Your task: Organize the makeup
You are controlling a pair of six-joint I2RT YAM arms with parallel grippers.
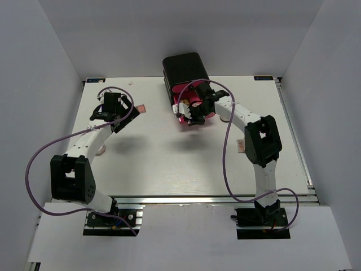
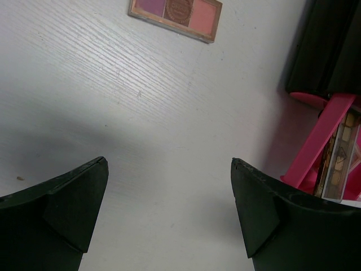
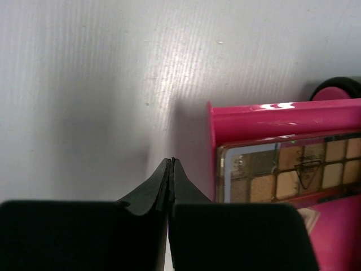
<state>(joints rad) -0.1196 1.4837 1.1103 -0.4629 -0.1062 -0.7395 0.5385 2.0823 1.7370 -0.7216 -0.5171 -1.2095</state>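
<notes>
A small flat pink and tan palette point(image 1: 141, 108) lies on the table; in the left wrist view it point(image 2: 176, 14) is ahead of my fingers. My left gripper point(image 1: 120, 107) point(image 2: 169, 169) is open and empty above bare table, short of that palette. A brown rectangular palette point(image 3: 287, 172) point(image 2: 338, 164) lies in an open pink drawer point(image 1: 189, 104) point(image 3: 271, 116) of the black box point(image 1: 183, 70). My right gripper point(image 1: 188, 119) point(image 3: 171, 161) is shut and empty, over the table just beside the drawer's front corner. No sticks or gold compact show clearly.
The black box stands at the back centre, its drawer point(image 2: 321, 141) pulled out toward me. A small pinkish item point(image 1: 240, 147) lies beside the right arm. A pale round thing point(image 1: 101, 149) sits under the left arm. Table edges run along both sides.
</notes>
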